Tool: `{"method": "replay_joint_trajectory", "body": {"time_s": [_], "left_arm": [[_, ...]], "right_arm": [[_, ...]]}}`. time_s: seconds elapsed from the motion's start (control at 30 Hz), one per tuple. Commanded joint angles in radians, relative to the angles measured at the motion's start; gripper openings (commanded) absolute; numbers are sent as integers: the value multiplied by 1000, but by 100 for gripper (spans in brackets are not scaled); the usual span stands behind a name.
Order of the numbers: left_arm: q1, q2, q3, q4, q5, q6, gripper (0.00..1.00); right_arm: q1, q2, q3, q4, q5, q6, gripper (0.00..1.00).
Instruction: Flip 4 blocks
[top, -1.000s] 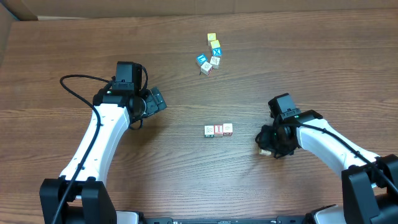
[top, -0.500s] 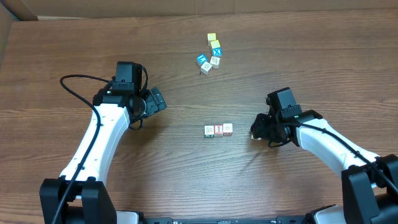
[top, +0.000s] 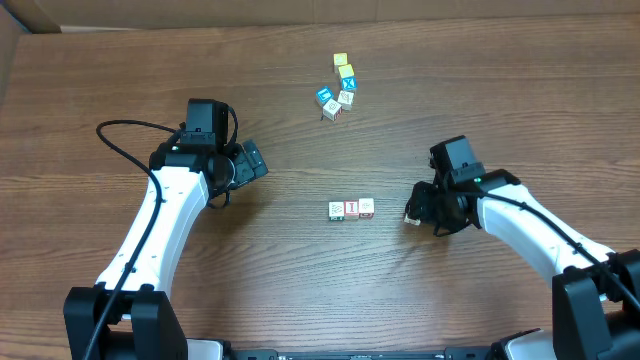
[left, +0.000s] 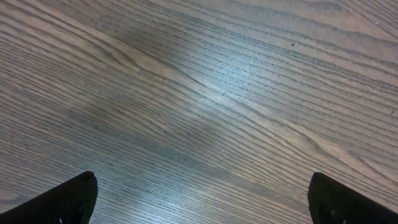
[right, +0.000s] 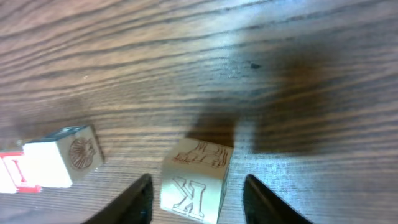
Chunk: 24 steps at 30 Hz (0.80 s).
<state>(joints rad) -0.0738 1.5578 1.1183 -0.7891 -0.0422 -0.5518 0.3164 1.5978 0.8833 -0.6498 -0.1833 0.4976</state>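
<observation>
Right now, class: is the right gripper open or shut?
Open: the right gripper straddles the block, with visible gaps on both sides.

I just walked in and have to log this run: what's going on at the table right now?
The right gripper is down at the table, its fingers open on either side of a wooden block marked K, with a gap showing on each side. That block stands a little apart from a row of three blocks. The left gripper hangs open over bare wood, handling nothing.
</observation>
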Motion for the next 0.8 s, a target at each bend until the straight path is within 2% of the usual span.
{"method": "replay_joint_trajectory", "body": {"time_s": [0.0, 0.2, 0.33, 0.43, 0.47, 0.6, 0.77], "left_arm": [[2, -2, 8, 1, -10, -5, 100], [2, -2, 8, 1, -10, -5, 100], [2, -2, 8, 1, -10, -5, 100], [2, -2, 8, 1, -10, -5, 100], [2, -2, 8, 1, -10, -5, 100], [2, -2, 8, 1, -10, -5, 100], [2, -2, 8, 1, -10, -5, 100]], "right_arm": [[2, -16, 50, -18, -1, -9, 56], [7, -14, 13, -18, -1, -8, 52], [21, -14, -6, -10, -1, -8, 57], [34, -14, -8, 0, -1, -8, 57], [39, -14, -8, 4, 3, -8, 57], [61, -13, -21, 21, 53, 1, 43], [82, -13, -30, 43, 51, 7, 42]]}}
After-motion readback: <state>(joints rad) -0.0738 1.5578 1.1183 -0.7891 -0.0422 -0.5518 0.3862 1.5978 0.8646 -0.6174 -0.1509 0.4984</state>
